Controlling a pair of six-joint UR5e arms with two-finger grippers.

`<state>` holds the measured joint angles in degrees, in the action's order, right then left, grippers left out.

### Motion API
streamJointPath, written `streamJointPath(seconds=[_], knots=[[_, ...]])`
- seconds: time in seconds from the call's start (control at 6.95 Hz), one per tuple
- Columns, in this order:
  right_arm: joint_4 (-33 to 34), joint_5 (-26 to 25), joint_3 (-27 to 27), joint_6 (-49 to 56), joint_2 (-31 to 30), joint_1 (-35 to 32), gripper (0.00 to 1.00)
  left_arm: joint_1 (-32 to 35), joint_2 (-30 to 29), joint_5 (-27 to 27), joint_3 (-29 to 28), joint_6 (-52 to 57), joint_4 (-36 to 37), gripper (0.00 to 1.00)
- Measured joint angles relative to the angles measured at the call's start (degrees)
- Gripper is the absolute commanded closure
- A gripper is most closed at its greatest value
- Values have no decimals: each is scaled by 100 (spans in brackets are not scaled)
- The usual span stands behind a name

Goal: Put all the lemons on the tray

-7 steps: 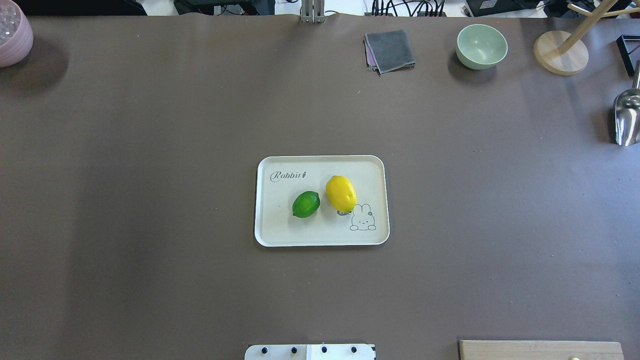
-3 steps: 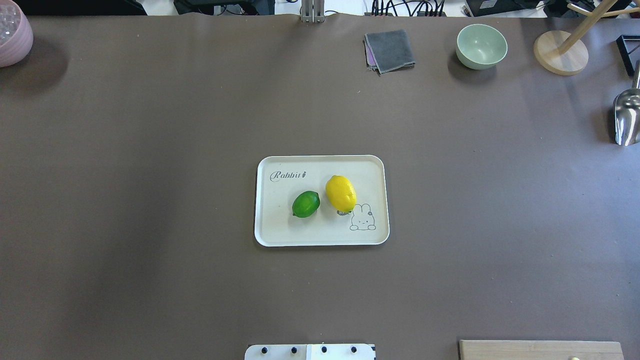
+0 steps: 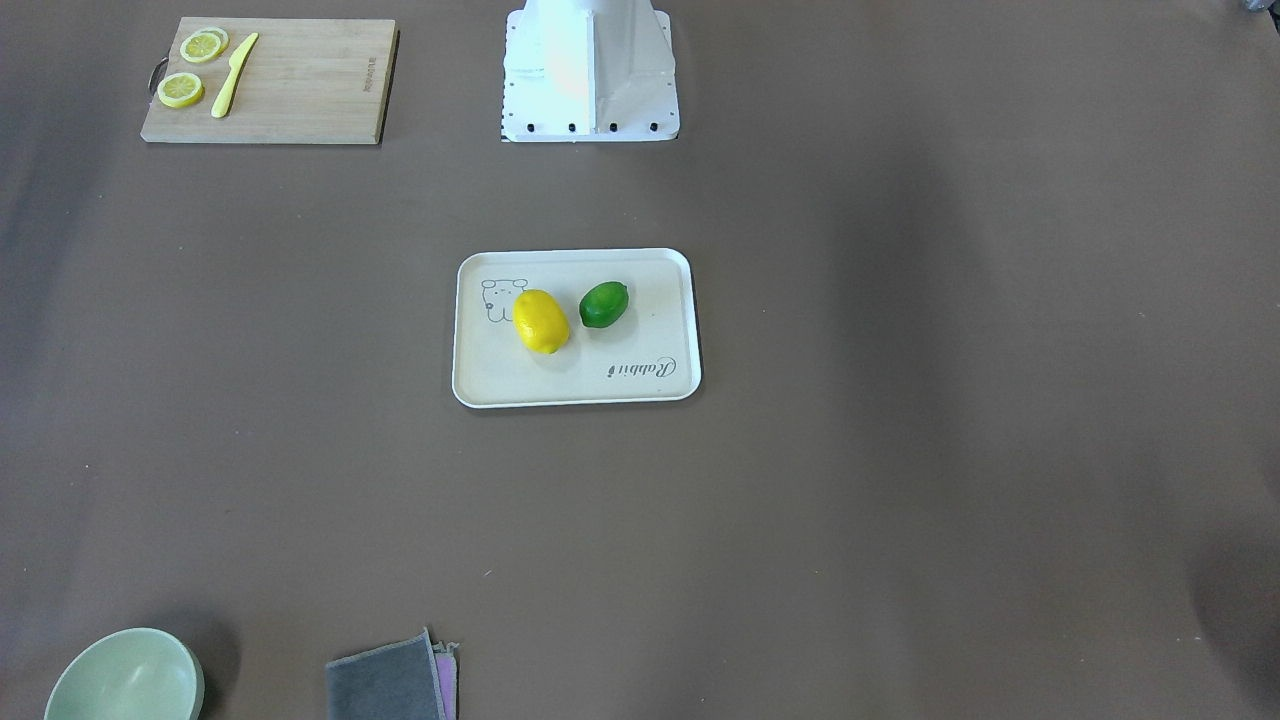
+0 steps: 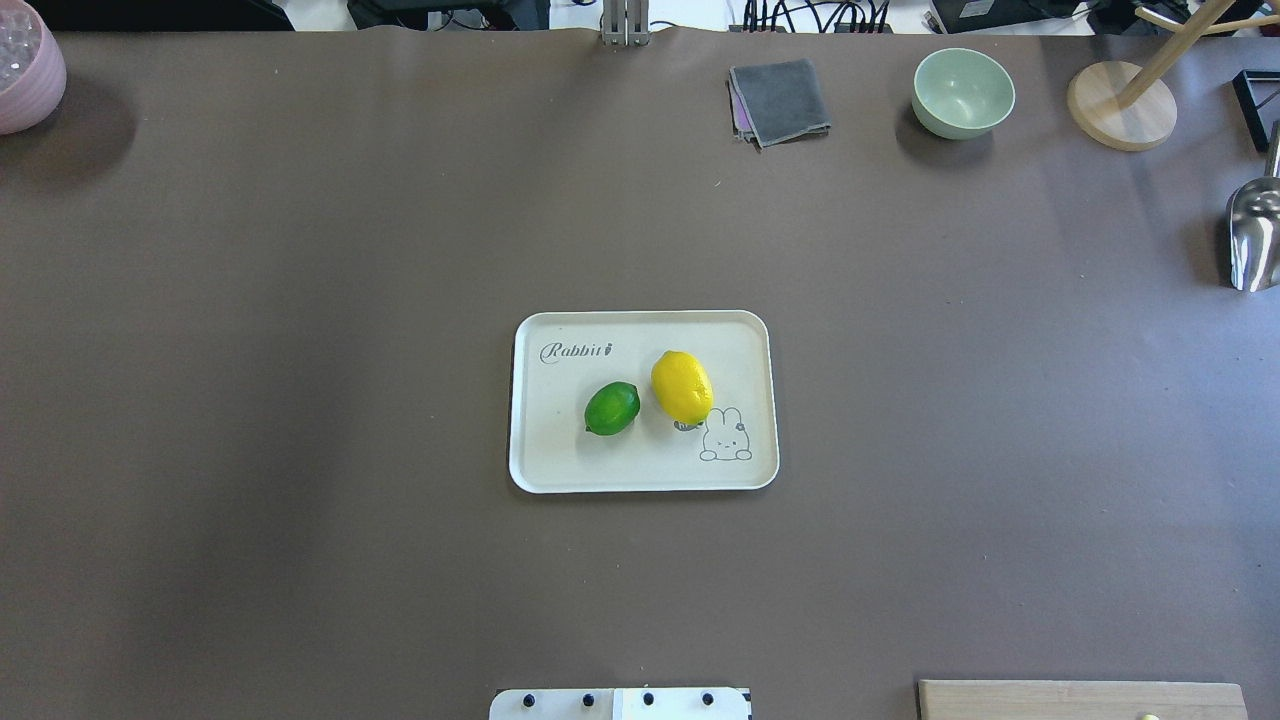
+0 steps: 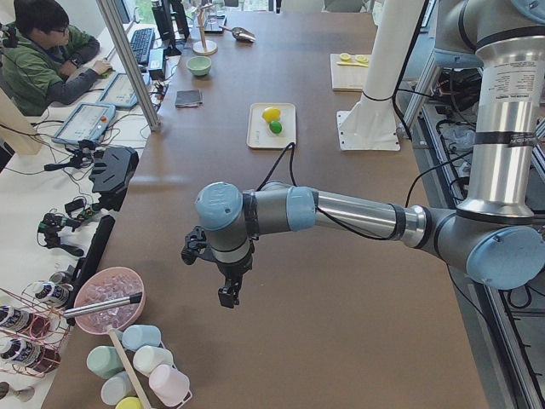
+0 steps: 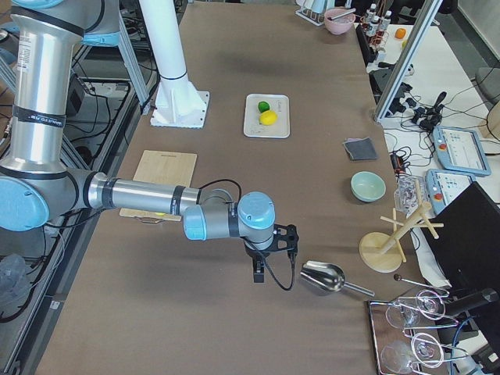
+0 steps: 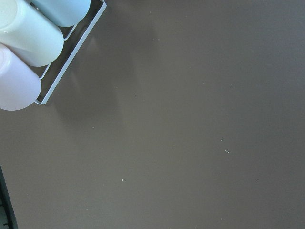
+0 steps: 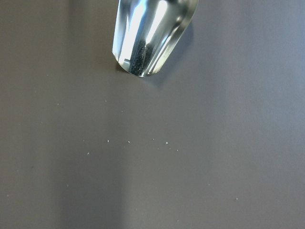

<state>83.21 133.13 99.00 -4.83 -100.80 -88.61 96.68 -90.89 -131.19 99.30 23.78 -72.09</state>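
Observation:
The bright yellow lemon (image 4: 682,387) and the glossy green lemon (image 4: 612,408) lie side by side, apart, on the cream-white tray (image 4: 540,470) at the table's middle. They also show in the front view: yellow lemon (image 3: 541,321), green lemon (image 3: 603,304), tray (image 3: 570,385). My left gripper (image 5: 228,294) hangs over the table's left end, far from the tray. My right gripper (image 6: 258,275) hangs near the right end, beside a metal scoop. Both show only in the side views, so I cannot tell whether they are open or shut.
A wooden cutting board (image 3: 300,90) with lemon slices and a yellow knife lies near the robot base (image 3: 590,70). A green bowl (image 4: 962,92), grey cloth (image 4: 780,100), wooden stand (image 4: 1120,105), metal scoop (image 4: 1255,235) and pink bowl (image 4: 25,65) line the edges. Pastel cups (image 7: 28,43) stand in a rack.

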Motion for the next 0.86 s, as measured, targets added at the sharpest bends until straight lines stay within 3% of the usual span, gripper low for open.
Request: streamJointPath(seconds=[0.29, 0.86], knots=[[1246, -59, 756, 69, 49, -223, 0, 0, 20, -3, 26, -2, -8, 1], [1497, -362, 987, 432, -5, -317, 0, 0, 35, 4, 210, 32, -92, 1]])
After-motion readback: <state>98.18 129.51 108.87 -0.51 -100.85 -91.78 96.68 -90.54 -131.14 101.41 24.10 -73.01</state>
